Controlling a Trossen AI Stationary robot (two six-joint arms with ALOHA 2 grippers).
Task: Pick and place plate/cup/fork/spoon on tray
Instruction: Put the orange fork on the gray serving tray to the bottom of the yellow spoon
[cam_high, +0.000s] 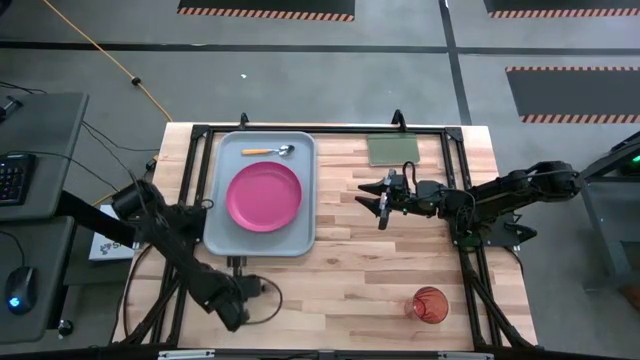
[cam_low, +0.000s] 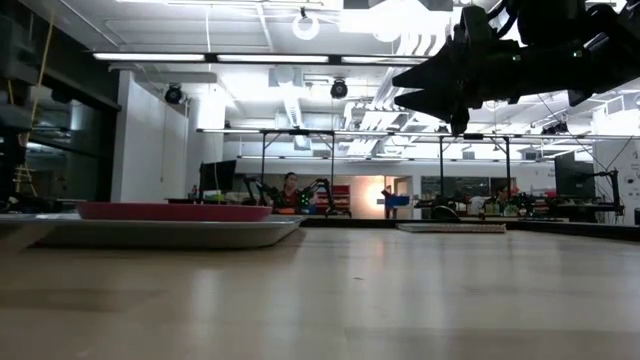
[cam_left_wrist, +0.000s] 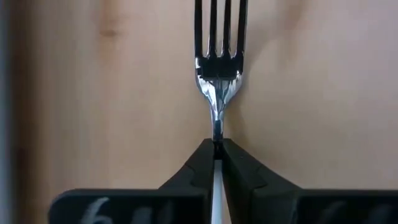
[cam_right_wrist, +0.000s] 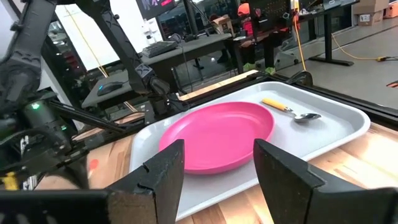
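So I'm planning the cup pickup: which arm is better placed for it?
Probably the right: its open gripper is empty, and the cup stands on its side of the table. The left gripper is shut on the fork.

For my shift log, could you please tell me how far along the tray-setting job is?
Done: the plate and spoon lie on the tray. In hand: the left gripper is shut on the fork. Left: the cup stands on the table; the right gripper hovers open.
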